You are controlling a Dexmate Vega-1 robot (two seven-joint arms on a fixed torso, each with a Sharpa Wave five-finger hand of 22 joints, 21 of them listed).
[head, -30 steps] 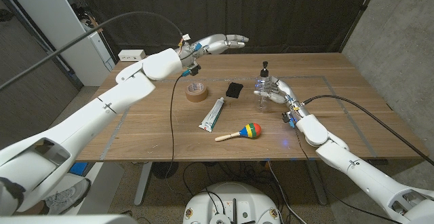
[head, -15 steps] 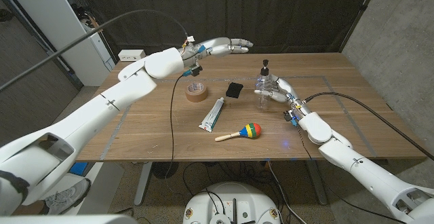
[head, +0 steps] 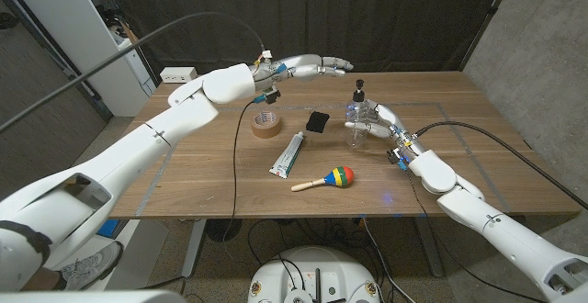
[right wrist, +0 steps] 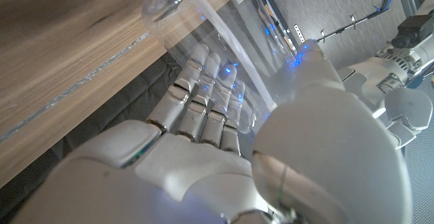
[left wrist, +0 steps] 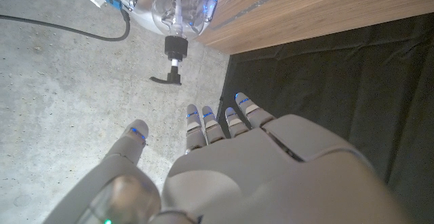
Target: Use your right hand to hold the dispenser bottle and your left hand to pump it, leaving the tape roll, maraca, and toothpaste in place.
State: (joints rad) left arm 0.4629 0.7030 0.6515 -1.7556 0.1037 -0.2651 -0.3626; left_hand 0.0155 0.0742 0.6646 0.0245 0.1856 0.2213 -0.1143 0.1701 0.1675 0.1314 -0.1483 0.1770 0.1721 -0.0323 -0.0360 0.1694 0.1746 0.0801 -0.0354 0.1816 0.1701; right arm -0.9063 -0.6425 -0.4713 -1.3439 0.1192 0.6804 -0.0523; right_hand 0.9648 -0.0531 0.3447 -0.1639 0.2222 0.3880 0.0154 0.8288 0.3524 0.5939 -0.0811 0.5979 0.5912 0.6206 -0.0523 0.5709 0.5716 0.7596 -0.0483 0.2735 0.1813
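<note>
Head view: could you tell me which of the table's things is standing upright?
The dispenser bottle, gripped by the right hand; the tape roll, toothpaste and maraca lie flat.

Both arms wear smooth, glossy white shells in rounded segments. The left hand and right hand are silver-grey, with small blue lights glowing along the fingers. Black cables run along each forearm; coloured wiring, possibly connectors, clusters at the wrists.

The right hand wraps its fingers around the dispenser bottle, while the left hand hovers outstretched, fingers apart, near its pump.
</note>
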